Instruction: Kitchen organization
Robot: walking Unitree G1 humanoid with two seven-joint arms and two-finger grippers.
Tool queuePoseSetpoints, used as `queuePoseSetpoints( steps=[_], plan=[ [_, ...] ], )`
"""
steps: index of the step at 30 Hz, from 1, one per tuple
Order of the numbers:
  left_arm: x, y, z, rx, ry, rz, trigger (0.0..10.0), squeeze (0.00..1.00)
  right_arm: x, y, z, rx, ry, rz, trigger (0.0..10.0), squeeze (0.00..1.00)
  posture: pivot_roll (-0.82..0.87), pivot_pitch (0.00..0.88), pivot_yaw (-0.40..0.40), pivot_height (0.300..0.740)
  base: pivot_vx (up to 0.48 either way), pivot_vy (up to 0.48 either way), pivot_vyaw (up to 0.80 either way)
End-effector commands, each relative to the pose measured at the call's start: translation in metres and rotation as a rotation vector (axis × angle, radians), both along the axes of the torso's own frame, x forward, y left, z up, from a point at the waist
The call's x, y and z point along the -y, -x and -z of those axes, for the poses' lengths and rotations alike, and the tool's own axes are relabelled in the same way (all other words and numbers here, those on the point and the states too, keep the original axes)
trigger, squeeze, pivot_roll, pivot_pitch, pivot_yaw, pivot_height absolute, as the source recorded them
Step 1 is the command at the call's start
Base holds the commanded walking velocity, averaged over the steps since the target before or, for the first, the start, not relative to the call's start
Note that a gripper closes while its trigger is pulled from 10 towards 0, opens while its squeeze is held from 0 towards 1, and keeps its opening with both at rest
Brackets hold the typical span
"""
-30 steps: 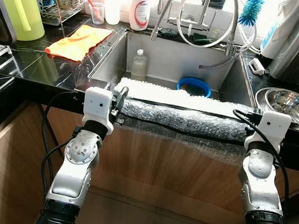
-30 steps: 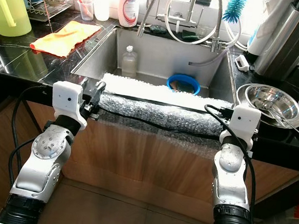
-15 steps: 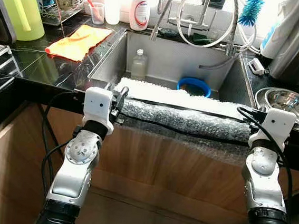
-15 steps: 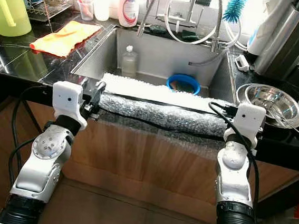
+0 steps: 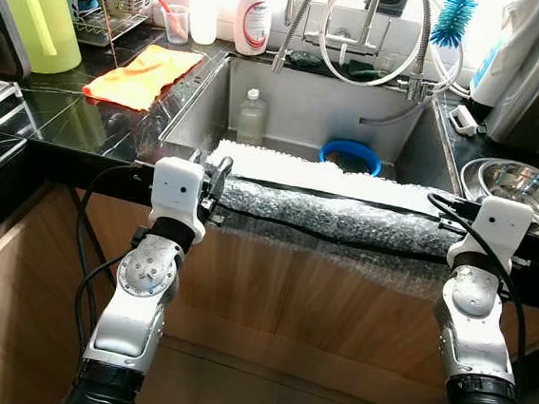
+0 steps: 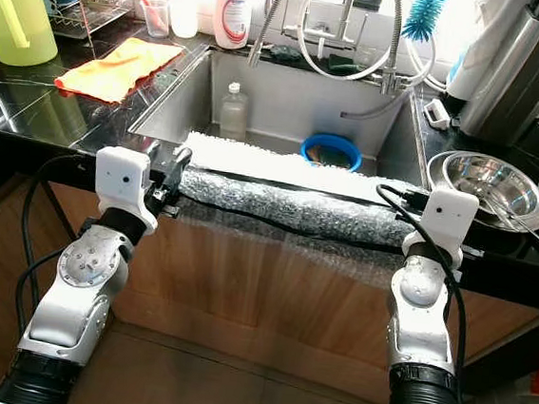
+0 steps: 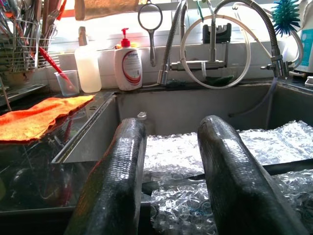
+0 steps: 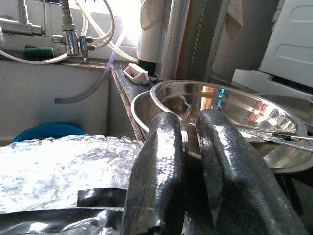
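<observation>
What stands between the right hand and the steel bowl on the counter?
Only a metal utensil's handle, sticking out over the bowl's rim. The right hand points straight at the steel bowl, with black counter before its rim. The bubble wrap roll lies toward the sink, off that path.

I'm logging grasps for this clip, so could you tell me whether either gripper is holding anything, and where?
Nothing is held. The left gripper is open at the left end of the bubble wrap roll; the right gripper is nearly closed, empty, at its right end.
</observation>
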State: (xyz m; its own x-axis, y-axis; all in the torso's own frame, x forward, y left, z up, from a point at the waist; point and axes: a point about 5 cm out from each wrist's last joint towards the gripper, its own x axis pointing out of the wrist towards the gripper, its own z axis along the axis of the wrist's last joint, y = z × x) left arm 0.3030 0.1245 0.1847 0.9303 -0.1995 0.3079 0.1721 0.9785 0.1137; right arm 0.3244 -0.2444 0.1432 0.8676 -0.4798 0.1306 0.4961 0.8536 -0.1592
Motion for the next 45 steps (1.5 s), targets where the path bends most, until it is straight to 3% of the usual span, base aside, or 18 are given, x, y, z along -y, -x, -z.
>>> queuePoseSetpoints(
  steps=[1,20,24,25,26,29,33,34,36,41,45],
  plan=[
    [0.003,0.002,0.001,-0.006,-0.006,0.017,10.0,0.0,-0.002,-0.004,-0.004,0.019,-0.018,-0.012,0.0,0.0,-0.04,0.0,-0.038,0.74,0.0,0.0,0.0],
    [0.004,0.0,-0.005,0.016,-0.009,0.019,10.0,0.0,-0.006,-0.004,-0.018,0.103,-0.001,-0.017,0.0,0.0,-0.04,0.0,-0.038,0.74,0.0,0.0,0.0],
    [0.006,-0.002,-0.027,0.083,0.022,0.014,10.0,0.0,-0.014,-0.001,-0.027,0.147,0.065,-0.036,0.0,0.0,-0.04,0.0,-0.042,0.74,0.0,0.0,0.0],
    [0.006,-0.002,-0.029,0.087,0.036,0.014,10.0,0.0,-0.016,0.0,-0.029,0.158,0.069,-0.047,7.4,0.0,-0.04,0.0,-0.044,0.74,0.0,0.0,0.0],
    [0.006,-0.002,-0.033,0.093,0.056,0.013,10.0,0.0,-0.024,0.002,-0.032,0.188,0.074,-0.077,9.8,0.0,-0.04,0.0,-0.044,0.74,0.0,0.0,0.0],
    [0.005,0.0,-0.034,0.103,0.048,0.017,10.0,0.0,-0.037,0.01,-0.039,0.255,0.08,-0.148,10.0,0.0,-0.04,0.0,-0.039,0.74,0.0,0.0,0.0],
    [0.004,0.001,-0.034,0.103,0.046,0.016,10.0,0.0,-0.039,0.012,-0.04,0.265,0.083,-0.156,10.0,0.0,-0.04,0.0,-0.039,0.74,0.0,0.0,0.0],
    [-0.003,0.011,-0.03,0.098,0.009,0.009,10.0,0.0,-0.053,0.027,-0.045,0.304,0.091,-0.229,10.0,0.0,-0.06,0.0,-0.028,0.74,0.0,0.0,0.0],
    [-0.01,0.018,-0.024,0.078,-0.016,-0.006,10.0,0.0,-0.059,0.039,-0.048,0.323,0.087,-0.266,10.0,0.0,-0.07,0.0,-0.023,0.74,0.0,0.0,0.0],
    [-0.03,0.039,-0.016,0.039,-0.023,-0.067,10.0,0.0,-0.056,0.069,-0.036,0.269,0.06,-0.265,10.0,0.0,-0.07,0.0,-0.016,0.74,0.0,0.0,0.0],
    [-0.03,0.039,-0.015,0.04,-0.034,-0.064,10.0,0.0,-0.058,0.071,-0.034,0.258,0.063,-0.275,10.0,0.0,-0.07,0.0,-0.016,0.74,0.0,0.0,0.0]
  ],
)
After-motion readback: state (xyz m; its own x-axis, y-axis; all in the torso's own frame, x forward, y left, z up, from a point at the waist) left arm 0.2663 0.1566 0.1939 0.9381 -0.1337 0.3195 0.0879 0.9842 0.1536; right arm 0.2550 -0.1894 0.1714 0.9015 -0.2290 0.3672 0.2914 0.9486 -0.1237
